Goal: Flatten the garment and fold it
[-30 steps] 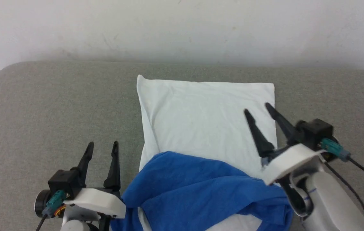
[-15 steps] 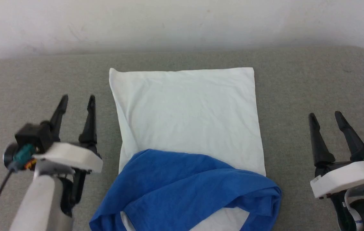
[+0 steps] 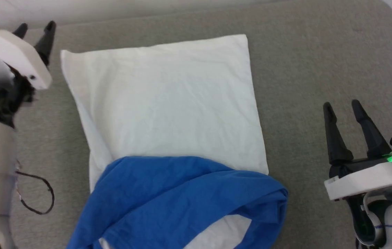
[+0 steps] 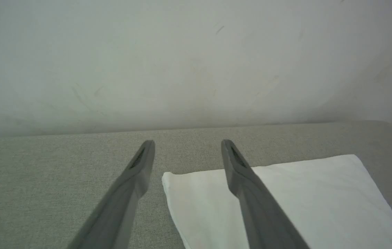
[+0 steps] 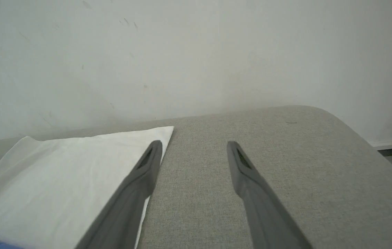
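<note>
Jaws apart, empty: left gripper (image 4: 188, 142) over garment (image 3: 168, 103) corner, right gripper (image 3: 341, 103) clear of its side. Could pinch one layer only, skewing the fold.

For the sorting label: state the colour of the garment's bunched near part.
Royal blue, against the white rest of the garment; best in the head view.

Bare grey cushion (image 3: 320, 69) on both sides of garment (image 3: 168, 114): passable. Wall (image 4: 196, 62) right behind far edge: blocks reach. Left gripper (image 3: 36, 28) near far-left corner, right gripper (image 3: 341, 103) well off right edge, both spread. Cable loop (image 3: 40, 193) beside left arm.
</note>
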### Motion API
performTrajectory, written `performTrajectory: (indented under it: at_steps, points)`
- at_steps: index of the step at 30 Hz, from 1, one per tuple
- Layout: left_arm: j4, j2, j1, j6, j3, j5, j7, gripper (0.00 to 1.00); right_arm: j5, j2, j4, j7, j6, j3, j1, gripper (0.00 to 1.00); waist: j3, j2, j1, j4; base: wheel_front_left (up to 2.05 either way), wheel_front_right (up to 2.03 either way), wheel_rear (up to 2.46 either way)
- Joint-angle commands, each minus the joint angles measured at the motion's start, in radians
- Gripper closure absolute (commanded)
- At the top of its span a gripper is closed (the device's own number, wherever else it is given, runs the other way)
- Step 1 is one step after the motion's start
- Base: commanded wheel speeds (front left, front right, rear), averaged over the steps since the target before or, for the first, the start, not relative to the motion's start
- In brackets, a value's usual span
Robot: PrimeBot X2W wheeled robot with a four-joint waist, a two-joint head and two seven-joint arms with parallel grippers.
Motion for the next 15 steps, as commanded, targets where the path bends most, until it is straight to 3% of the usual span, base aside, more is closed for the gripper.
performTrajectory:
  at_steps: [1, 8, 15]
  points:
    - [0.04, 0.025, -0.038, -0.006, -0.004, -0.007, 0.052, 0.0, 0.01, 0.003, 0.009, -0.014, -0.001, 0.007, -0.018, 0.0, 0.093, 0.0, -0.0002, -0.085, 0.0, 0.0, 0.0]
    - [0.207, 0.083, -0.123, -0.012, -0.031, -0.039, 0.285, 0.0, 0.036, 0.003, 0.054, -0.056, -0.001, 0.049, -0.066, 0.0, 0.159, 0.0, -0.0002, -0.132, 0.0, 0.0, 0.0]
    - [0.295, 0.089, -0.11, -0.016, -0.086, -0.054, 0.492, 0.02, 0.04, 0.003, 0.097, -0.076, -0.001, 0.06, -0.089, 0.0, 0.177, 0.0, -0.0002, -0.142, 0.0, 0.0, 0.0]
